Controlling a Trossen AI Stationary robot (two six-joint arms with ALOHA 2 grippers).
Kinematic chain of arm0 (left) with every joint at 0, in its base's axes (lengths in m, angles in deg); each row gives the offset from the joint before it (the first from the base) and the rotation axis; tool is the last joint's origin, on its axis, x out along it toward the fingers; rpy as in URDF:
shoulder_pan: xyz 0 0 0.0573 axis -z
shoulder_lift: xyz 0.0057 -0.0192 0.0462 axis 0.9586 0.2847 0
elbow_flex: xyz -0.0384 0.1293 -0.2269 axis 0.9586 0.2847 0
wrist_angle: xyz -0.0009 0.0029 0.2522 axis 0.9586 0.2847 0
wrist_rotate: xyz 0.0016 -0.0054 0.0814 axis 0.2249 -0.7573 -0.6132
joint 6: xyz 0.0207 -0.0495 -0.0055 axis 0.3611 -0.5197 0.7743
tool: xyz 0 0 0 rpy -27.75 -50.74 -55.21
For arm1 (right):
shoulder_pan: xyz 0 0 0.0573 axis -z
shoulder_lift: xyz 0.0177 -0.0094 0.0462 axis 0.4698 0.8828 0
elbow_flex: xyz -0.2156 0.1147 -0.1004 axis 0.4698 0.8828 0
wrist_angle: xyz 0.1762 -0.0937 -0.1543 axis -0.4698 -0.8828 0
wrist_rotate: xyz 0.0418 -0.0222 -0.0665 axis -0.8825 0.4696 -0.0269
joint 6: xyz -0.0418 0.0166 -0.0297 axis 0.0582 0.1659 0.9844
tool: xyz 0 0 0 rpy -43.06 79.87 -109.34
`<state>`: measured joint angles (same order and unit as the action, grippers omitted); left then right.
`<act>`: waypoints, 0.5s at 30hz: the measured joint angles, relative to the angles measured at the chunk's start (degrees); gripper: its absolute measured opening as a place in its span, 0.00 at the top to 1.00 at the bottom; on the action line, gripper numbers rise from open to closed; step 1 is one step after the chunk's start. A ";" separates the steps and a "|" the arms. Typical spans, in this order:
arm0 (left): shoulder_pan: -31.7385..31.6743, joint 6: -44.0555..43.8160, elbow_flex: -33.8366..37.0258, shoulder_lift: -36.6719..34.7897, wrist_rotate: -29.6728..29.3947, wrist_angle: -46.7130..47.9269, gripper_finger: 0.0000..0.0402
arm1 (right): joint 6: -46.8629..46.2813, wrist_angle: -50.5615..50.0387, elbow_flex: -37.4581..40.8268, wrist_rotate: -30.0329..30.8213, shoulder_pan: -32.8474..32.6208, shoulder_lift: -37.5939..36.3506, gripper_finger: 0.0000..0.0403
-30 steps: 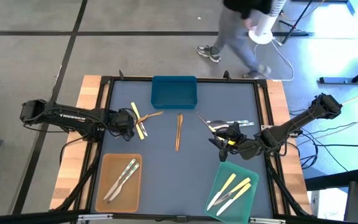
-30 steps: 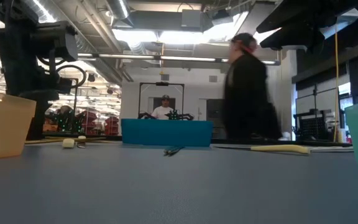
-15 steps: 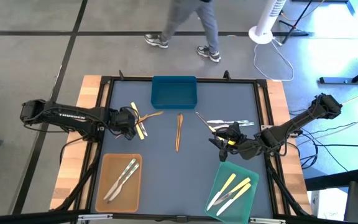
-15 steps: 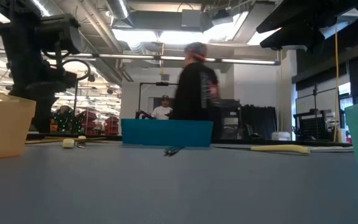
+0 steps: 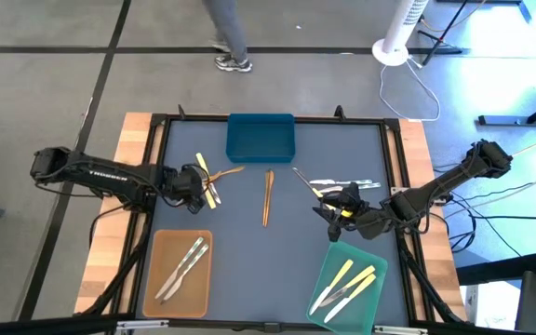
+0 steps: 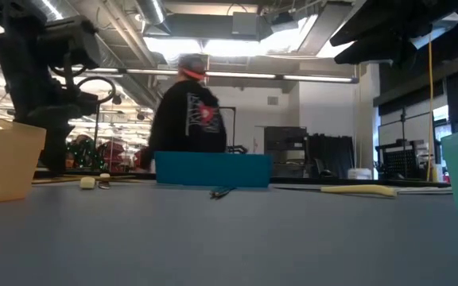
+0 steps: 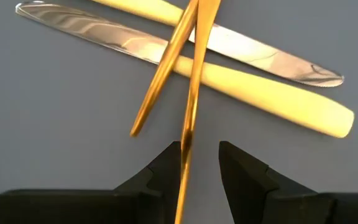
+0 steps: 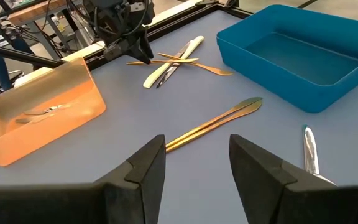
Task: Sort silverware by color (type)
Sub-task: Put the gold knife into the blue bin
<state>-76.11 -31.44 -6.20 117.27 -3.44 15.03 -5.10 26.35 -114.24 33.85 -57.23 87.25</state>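
My left gripper is low over a crossed pile of utensils by the table's left edge. It is open, with one finger on each side of a thin gold utensil. This utensil crosses a second gold one and two knives with pale yellow handles lying flat. My right gripper is open and empty, above the table just near-side of the silvery utensils. Two more gold utensils lie mid-table.
The blue tray sits at the far edge. The tan tray, near left, holds silvery utensils. The green tray, near right, holds ones with pale yellow handles. A person is walking past beyond the far edge.
The right gripper stays where it was, the left has moved a little to the right, and no utensil has moved. In the room behind the table, a person has walked from the right side to the left.
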 joint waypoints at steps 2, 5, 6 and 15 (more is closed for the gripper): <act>0.12 -0.02 0.42 0.00 -0.04 -0.04 0.74 | 0.00 0.02 0.00 -0.02 0.00 0.00 0.59; 0.12 -1.12 1.28 0.00 -0.52 -0.02 0.74 | -0.02 0.02 0.00 -0.02 0.00 0.00 0.59; 0.12 -1.44 1.67 0.00 -0.61 -0.17 0.74 | -0.02 0.02 0.00 -0.02 0.00 0.00 0.59; 0.12 -1.61 4.45 -0.07 -0.14 -2.92 0.74 | -0.04 0.04 0.00 -0.02 0.00 0.00 0.59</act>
<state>-75.99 -33.05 -1.75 117.20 -3.59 12.11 -5.14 26.40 -114.24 33.83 -57.23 87.25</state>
